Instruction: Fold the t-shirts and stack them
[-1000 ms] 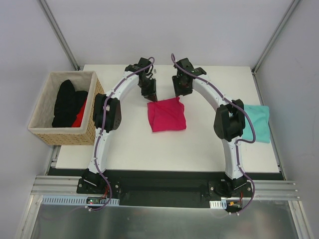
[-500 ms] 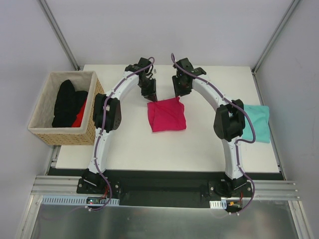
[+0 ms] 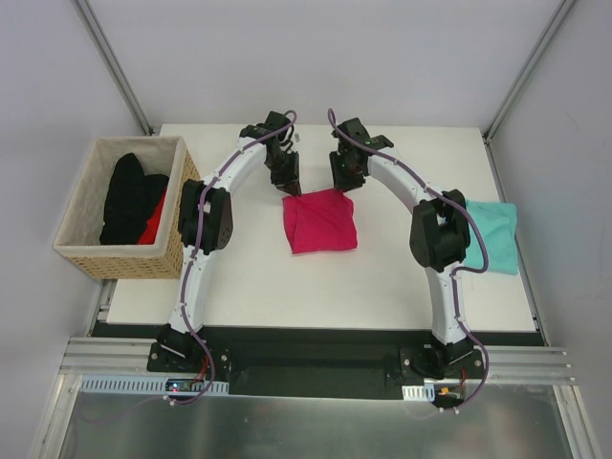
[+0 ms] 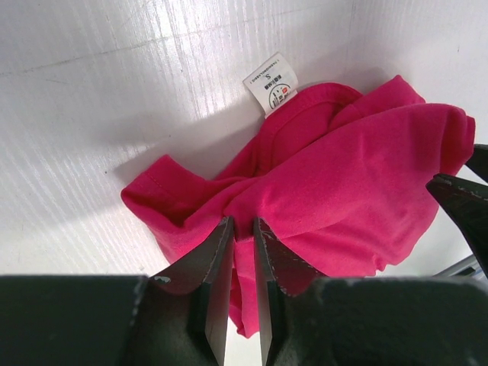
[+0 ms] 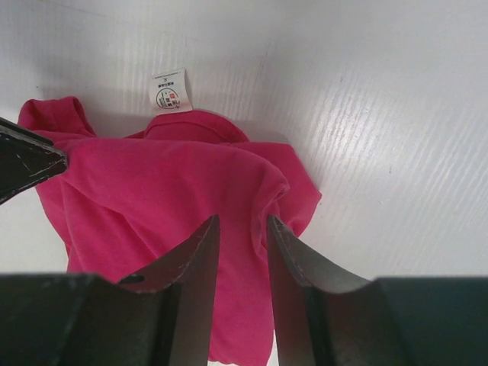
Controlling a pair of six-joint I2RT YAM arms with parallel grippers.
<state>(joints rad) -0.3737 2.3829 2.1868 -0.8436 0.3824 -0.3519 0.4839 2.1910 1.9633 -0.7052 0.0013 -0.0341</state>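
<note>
1. The left arm (image 3: 206,215) rises from its base at the near edge and curves inward to the far middle of the white table (image 3: 249,277). Its wrist points down at the far left corner of the magenta-pink t-shirt (image 3: 320,222).
2. The right arm (image 3: 440,234) mirrors this curve, with its wrist pointing down at the shirt's far right corner.
3. The left gripper (image 4: 242,229) has its fingers (image 4: 217,259) drawn nearly together, not yet closed on a bunched fold of the pink cloth. Creases run into the tips.
4. The right gripper (image 5: 242,225) has its fingers (image 5: 198,255) a little apart, one on each side of the pink cloth near its puckered corner. Whether they are actually clamping the cloth cannot be told.
5. The magenta-pink t-shirt lies as a rough folded square in the middle of the table, between the two arms. Its white neck label (image 4: 272,82) lies at the far edge, between the grippers.
6. The teal t-shirt (image 3: 497,234) lies flat near the table's right edge, well apart from the pink one. The right arm's elbow partly hides it.
7. A woven basket (image 3: 76,251) stands on the table's left edge. It holds a black garment (image 3: 124,196) with a bit of red cloth (image 3: 153,225) beside it.
</note>
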